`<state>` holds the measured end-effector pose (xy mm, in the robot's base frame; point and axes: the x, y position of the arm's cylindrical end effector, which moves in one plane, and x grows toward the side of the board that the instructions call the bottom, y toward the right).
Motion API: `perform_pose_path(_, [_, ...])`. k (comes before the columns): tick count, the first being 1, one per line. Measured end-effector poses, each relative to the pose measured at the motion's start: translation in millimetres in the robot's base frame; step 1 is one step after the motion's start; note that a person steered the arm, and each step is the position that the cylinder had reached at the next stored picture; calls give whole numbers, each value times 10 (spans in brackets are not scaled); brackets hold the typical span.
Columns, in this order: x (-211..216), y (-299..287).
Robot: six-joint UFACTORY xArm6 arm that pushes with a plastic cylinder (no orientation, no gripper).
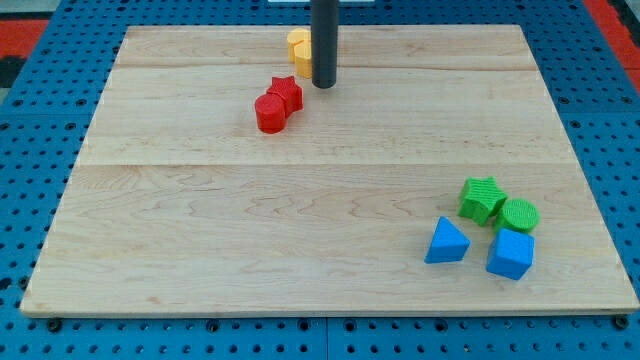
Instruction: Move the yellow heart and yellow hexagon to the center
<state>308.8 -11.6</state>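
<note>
On inspection, your tip (323, 84) stood near the view's top edge of the board (300, 260), just beside a yellow block (297, 47) partly hidden behind the rod; its shape could not be confirmed, and a second yellow block could be made out just behind it. There were no jaws to report: the arm ended in a plain rod. A red star (285, 93) and a red cylinder-like block (269, 113) lay touching each other just left of and below the tip, between the yellow block and the centre. In my judgement, you needed to bring the tip round above the yellow block and push it down-view, steering right of the red pair. The green star (482, 199), green cylinder (519, 215), blue triangle (446, 242) and blue cube (511, 254) sat well apart, posing no obstruction.
</note>
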Motion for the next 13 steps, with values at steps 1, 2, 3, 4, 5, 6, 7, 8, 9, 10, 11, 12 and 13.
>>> perform_pose_path(1, [40,-327])
perform_pose_path(2, [19,266])
perform_pose_path(3, [-325,1155])
perform_pose_path(4, [-1070,1015])
perform_pose_path(5, [-1152,821])
perform_pose_path(6, [-1149,454])
perform_pose_path(7, [-1161,139])
perform_pose_path(8, [-1161,-321])
perform_pose_path(9, [-925,-268])
perform_pose_path(10, [-547,-191])
perform_pose_path(11, [-281,-52])
perform_pose_path(12, [-218,333])
perform_pose_path(13, [-21,328])
